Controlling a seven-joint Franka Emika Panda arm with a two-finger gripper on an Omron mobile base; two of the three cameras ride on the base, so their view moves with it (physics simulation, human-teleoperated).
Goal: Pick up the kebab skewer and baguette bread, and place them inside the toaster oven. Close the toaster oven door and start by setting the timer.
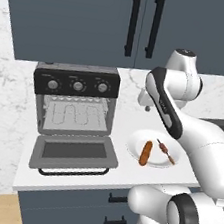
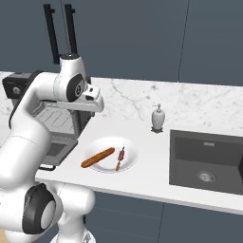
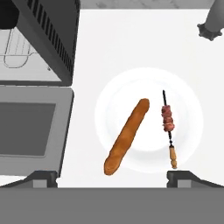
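Observation:
On a white plate [image 3: 131, 83] the baguette bread [image 3: 127, 135] lies slanted, an orange-brown loaf, with the kebab skewer [image 3: 168, 120] to its right, dark red chunks on a thin stick. My gripper [image 3: 113, 178] hangs open above the plate, its fingertips [image 3: 43, 179] wide apart and nothing between them. In the left base view the bread [image 1: 145, 153] and skewer [image 1: 165, 151] rest right of the toaster oven [image 1: 77, 85]. The toaster oven door [image 1: 73, 151] is dropped flat, showing the wire rack. The right base view shows bread [image 2: 98, 157] and skewer [image 2: 120, 157] below my hand.
A soap dispenser [image 2: 158, 118] stands on the marble counter behind the plate, and a dark sink [image 2: 206, 161] lies to the right. Dark cabinets with black handles [image 1: 132, 23] hang above the oven. The counter's front edge runs just below the plate.

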